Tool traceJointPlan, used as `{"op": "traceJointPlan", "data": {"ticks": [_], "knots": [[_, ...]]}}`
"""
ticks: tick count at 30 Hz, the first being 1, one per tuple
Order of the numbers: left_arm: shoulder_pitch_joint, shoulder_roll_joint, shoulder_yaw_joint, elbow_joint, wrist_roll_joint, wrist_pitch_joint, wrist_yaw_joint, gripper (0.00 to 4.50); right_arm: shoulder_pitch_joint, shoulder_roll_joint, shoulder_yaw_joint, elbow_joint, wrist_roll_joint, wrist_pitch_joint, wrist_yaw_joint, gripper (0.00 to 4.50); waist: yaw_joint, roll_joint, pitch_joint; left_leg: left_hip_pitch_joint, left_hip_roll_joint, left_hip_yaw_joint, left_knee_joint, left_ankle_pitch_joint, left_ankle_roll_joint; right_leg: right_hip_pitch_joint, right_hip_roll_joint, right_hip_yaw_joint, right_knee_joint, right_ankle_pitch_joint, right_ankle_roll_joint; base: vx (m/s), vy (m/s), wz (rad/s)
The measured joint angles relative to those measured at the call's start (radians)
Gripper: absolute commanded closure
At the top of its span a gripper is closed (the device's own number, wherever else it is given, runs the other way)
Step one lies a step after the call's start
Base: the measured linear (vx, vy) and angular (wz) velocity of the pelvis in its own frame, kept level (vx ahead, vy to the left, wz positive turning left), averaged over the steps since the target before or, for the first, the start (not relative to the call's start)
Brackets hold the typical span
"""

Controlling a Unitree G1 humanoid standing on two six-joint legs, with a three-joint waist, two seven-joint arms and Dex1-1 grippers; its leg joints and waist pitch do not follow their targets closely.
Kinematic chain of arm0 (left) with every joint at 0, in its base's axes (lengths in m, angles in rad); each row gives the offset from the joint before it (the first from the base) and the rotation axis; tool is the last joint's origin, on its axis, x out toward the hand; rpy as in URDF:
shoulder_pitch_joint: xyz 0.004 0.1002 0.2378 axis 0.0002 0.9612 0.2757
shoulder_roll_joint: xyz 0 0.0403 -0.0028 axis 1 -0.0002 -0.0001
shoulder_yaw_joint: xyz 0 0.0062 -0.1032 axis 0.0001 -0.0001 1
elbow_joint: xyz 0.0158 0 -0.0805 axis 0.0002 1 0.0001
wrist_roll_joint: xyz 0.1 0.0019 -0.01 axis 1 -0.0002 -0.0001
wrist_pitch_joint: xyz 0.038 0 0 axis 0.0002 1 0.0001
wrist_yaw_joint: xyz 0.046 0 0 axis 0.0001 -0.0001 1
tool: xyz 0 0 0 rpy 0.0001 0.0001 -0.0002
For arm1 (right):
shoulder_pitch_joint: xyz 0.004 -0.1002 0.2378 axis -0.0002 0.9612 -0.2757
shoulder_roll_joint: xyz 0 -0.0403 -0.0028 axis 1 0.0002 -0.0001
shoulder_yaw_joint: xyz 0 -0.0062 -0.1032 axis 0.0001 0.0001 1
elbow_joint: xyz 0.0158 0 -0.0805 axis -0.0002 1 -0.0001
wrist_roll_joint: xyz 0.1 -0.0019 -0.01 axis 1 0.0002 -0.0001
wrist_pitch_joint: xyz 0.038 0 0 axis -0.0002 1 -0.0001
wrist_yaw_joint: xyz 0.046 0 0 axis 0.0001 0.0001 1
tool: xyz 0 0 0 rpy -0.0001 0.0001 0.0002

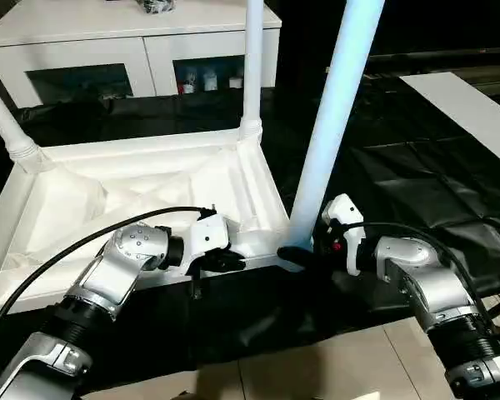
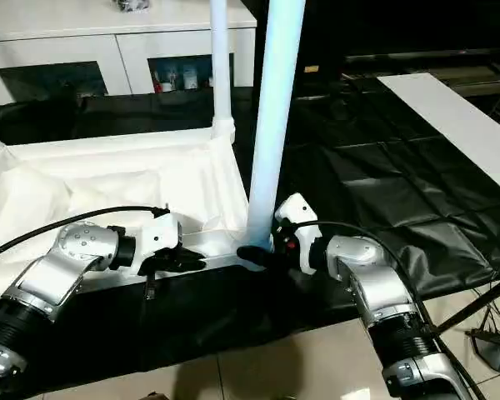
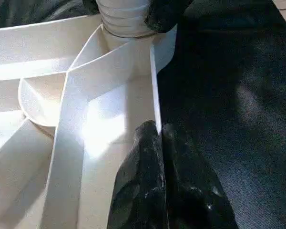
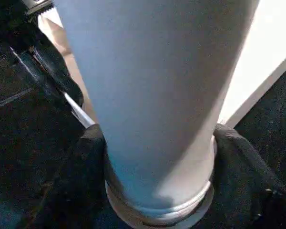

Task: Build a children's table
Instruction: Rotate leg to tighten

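Screwing in the near corner leg (image 1: 329, 133) of the upturned children's table (image 1: 133, 196) on the black sheet (image 1: 417, 175), the right gripper (image 1: 298, 255) has its fingers (image 4: 88, 143) cupped around the leg's base while the left gripper (image 1: 221, 262), fingers clenched, pins the rim. I reckon a good turn wants the leg kept plumb and the rim held firm. Head views show two other legs standing up; the right wrist view shows the collar (image 4: 157, 212) at its socket.
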Motion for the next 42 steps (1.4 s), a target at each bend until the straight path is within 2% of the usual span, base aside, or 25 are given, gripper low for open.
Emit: {"op": "traceJointPlan", "data": {"ticks": [2,5,8,12,13,15,19,23,25,30,32,38,42], "knots": [[0.000,0.001,0.001,0.000,0.001,0.006,0.004,4.50,0.000,0.010,-0.002,0.008,-0.001,-0.004,-0.016,1.75,-0.001,0.000,0.000,0.001,0.000,0.000,0.000,0.000,0.000,0.000,0.000,0.000,0.000,0.000,0.000,0.000,0.000,0.00],[-0.008,-0.018,0.007,0.010,0.034,0.039,0.067,4.50,-0.017,0.091,-0.028,0.056,-0.016,-0.010,-0.161,1.78,-0.016,-0.001,-0.001,0.004,0.000,0.000,0.000,0.000,0.000,0.002,0.000,0.001,0.002,0.002,-0.002,0.000,0.000,0.00],[-0.019,-0.061,0.017,0.029,0.054,0.066,0.132,4.50,-0.027,0.152,-0.066,0.083,-0.021,-0.001,-0.290,1.79,-0.023,-0.002,-0.001,0.005,0.000,0.000,0.000,0.000,0.000,0.002,0.000,0.001,0.001,0.003,-0.003,0.000,0.000,0.00],[-0.066,-0.165,0.021,0.111,0.083,0.095,0.277,4.50,-0.081,0.263,-0.133,0.162,-0.040,0.007,-0.554,1.80,-0.025,-0.002,-0.001,0.005,-0.001,0.000,0.000,0.000,-0.001,0.002,0.000,0.002,0.001,0.004,-0.002,0.000,0.000,0.00],[-0.102,-0.227,0.027,0.162,0.101,0.124,0.361,4.50,-0.129,0.318,-0.178,0.222,-0.048,0.002,-0.699,1.80,-0.024,-0.002,-0.001,0.006,-0.001,0.000,0.001,0.001,-0.001,0.002,0.000,0.003,0.001,0.003,-0.002,0.000,0.000,0.00],[-0.133,-0.289,0.024,0.200,0.121,0.151,0.453,4.50,-0.183,0.361,-0.221,0.288,-0.057,-0.003,-0.854,1.80,-0.020,-0.002,-0.001,0.005,-0.003,0.001,0.000,0.001,-0.001,0.002,0.000,0.005,-0.001,0.002,0.001,0.000,0.000,0.00],[-0.157,-0.347,0.016,0.234,0.145,0.166,0.530,4.50,-0.230,0.384,-0.241,0.364,-0.066,-0.046,-0.957,1.80,-0.018,-0.002,-0.001,0.004,-0.005,0.002,0.000,0.001,-0.001,0.002,0.000,0.010,-0.001,0.003,0.001,0.000,0.000,0.00],[-0.160,-0.344,0.012,0.236,0.154,0.149,0.537,4.50,-0.234,0.390,-0.259,0.383,-0.071,-0.087,-0.945,1.80,-0.018,-0.002,-0.001,0.002,-0.005,0.002,0.000,0.001,-0.001,0.001,0.001,0.012,0.000,0.005,-0.001,0.000,0.000,0.00],[-0.160,-0.336,0.007,0.236,0.156,0.136,0.534,4.50,-0.234,0.390,-0.262,0.390,-0.071,-0.104,-0.930,1.24,-0.018,-0.002,-0.001,0.002,-0.005,0.003,0.000,0.001,-0.001,0.000,0.001,0.013,-0.001,0.005,0.000,0.000,0.000,0.00],[-0.149,-0.278,0.000,0.220,0.157,0.092,0.506,4.50,-0.179,0.371,-0.226,0.309,-0.057,-0.116,-0.802,0.92,-0.025,-0.001,-0.001,0.001,-0.002,0.004,0.000,0.000,-0.001,-0.003,0.004,0.015,0.000,0.005,0.000,0.000,0.000,0.00],[-0.134,-0.262,0.000,0.198,0.156,0.086,0.492,4.50,-0.150,0.339,-0.199,0.255,-0.057,-0.109,-0.757,0.74,-0.023,-0.001,0.000,0.001,-0.002,0.005,-0.001,0.000,-0.001,-0.004,0.005,0.015,-0.001,0.005,0.000,0.000,0.000,0.00],[-0.093,-0.191,0.002,0.141,0.133,0.051,0.400,4.50,-0.074,0.184,-0.107,0.037,-0.057,-0.011,-0.539,0.26,-0.018,-0.001,0.000,0.001,-0.001,0.005,-0.001,0.000,-0.001,-0.004,0.006,0.017,-0.001,0.004,0.002,0.000,0.000,0.00],[-0.039,-0.114,0.000,0.081,0.072,0.000,0.246,4.50,0.018,0.024,-0.040,-0.083,-0.043,0.068,-0.318,0.06,-0.014,-0.001,-0.001,0.002,-0.001,0.005,-0.002,0.000,0.000,-0.004,0.006,0.018,-0.002,0.001,0.004,0.000,0.000,0.00]]}}
